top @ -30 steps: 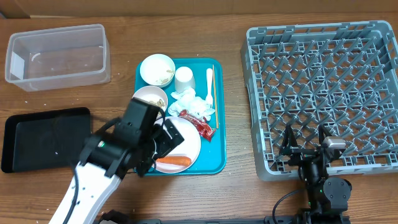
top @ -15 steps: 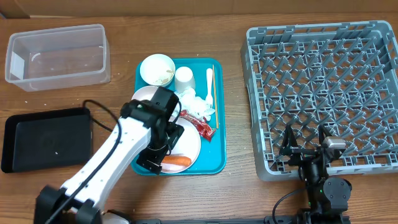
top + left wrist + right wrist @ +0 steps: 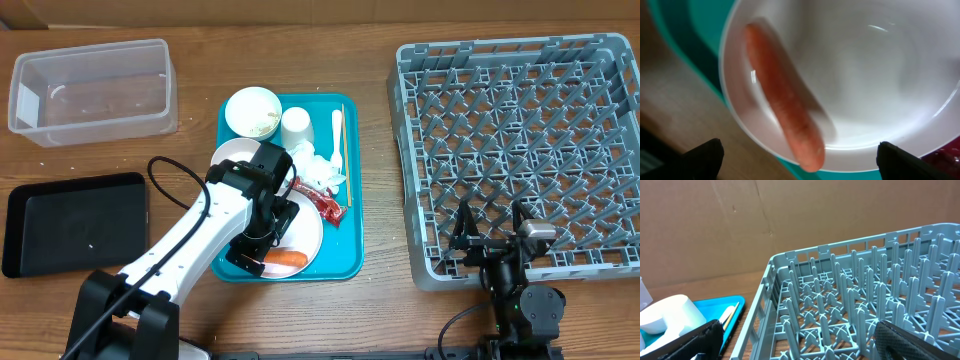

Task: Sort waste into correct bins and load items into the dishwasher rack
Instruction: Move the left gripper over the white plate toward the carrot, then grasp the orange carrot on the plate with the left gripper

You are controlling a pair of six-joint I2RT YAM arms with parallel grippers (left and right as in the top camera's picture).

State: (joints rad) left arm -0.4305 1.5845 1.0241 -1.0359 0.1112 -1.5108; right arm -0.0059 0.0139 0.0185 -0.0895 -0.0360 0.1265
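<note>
Left arm has come down and turned, and still reaches across the teal tray (image 3: 345,262), wrist over the plate (image 3: 880,75); right arm unchanged. Item one, left tool (image 3: 799,160): fingers fully apart, nothing held, looking straight down at the carrot (image 3: 782,107). Item two, carrot: lies loose on the plate at the plate's near edge, running lengthwise up the gap between the fingers rather than across it, one end close to the rim. Item three, right tool (image 3: 490,228): fingers apart, empty, parked at the near edge of the dishwasher rack (image 3: 520,120), which holds nothing yet. Item four, bins: clear tub (image 3: 95,90) and black tray (image 3: 75,225), both on the left and well apart from the teal tray. Item five, still on the teal tray: napkins (image 3: 315,168), red wrapper (image 3: 325,203), two bowls (image 3: 252,110) (image 3: 232,155), cup (image 3: 296,125), fork (image 3: 338,125). Hazards, as judged: if you close as aligned, the fingers may meet the carrot only near one end, so it pivots or squirts out. Descend too far and a fingertip strikes the glossy plate or catches its rim, tipping it or skidding it on the tray. The round carrot may roll away from first contact. Which bin suits it cannot be read from here.
</note>
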